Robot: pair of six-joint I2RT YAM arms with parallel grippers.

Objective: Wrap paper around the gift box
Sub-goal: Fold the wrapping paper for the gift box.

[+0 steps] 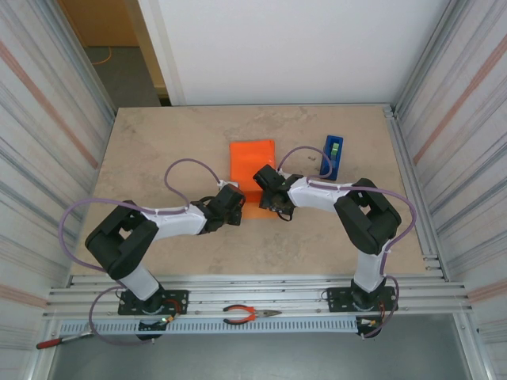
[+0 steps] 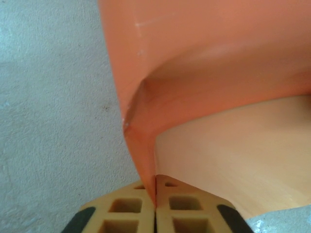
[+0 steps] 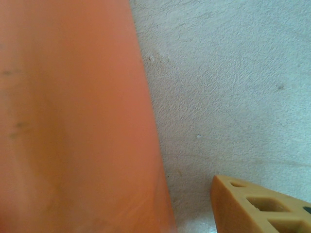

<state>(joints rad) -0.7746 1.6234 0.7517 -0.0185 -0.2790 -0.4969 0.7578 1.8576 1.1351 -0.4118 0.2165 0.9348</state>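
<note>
The orange paper (image 1: 252, 162) lies mid-table, folded up over itself; the gift box is hidden under it. My left gripper (image 1: 236, 203) sits at the paper's near left corner. In the left wrist view it (image 2: 155, 196) is shut on a thin edge of the paper (image 2: 204, 73), which rises from the jaws and curves over to the right. My right gripper (image 1: 272, 196) hovers at the paper's near right side. In the right wrist view, one tan finger (image 3: 252, 208) stands well clear of the paper (image 3: 73, 121), with bare table between them; the other finger is hidden, so the jaws stand open.
A blue tape dispenser (image 1: 333, 154) stands right of the paper. Red-handled pliers (image 1: 252, 315) lie on the front rail, with another red-handled tool (image 1: 59, 342) at the near left. Ribbed walls close both sides of the beige tabletop (image 1: 158, 158).
</note>
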